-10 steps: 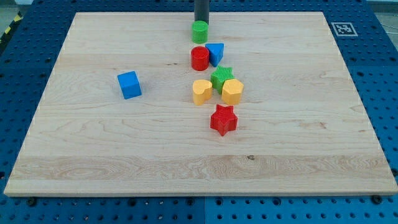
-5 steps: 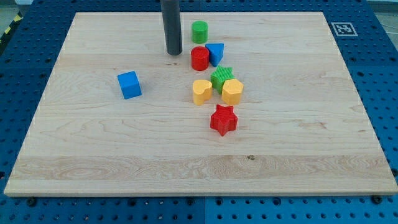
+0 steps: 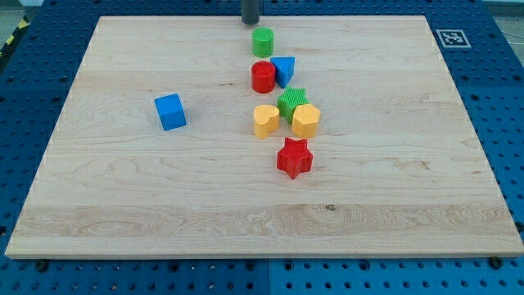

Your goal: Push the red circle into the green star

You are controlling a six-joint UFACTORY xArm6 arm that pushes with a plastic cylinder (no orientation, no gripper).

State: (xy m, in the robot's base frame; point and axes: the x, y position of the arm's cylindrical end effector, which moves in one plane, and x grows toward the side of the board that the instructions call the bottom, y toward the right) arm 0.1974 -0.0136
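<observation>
The red circle [image 3: 263, 77] stands on the wooden board, touching the blue triangle [image 3: 283, 70] on its right. The green star [image 3: 291, 102] lies just below and right of the red circle, a small gap apart, wedged behind the yellow hexagon [image 3: 306, 120]. My tip [image 3: 250, 22] is at the view's top edge, just above and left of the green circle [image 3: 263, 41], well above the red circle.
A yellow heart [image 3: 265, 120] sits left of the green star. A red star [image 3: 295, 157] lies below the cluster. A blue cube [image 3: 170, 111] stands alone at the left. A marker tag [image 3: 451, 38] is at the board's top right corner.
My tip went from behind the green circle down-left beside the red circle, then back up to the top edge. No block has moved.
</observation>
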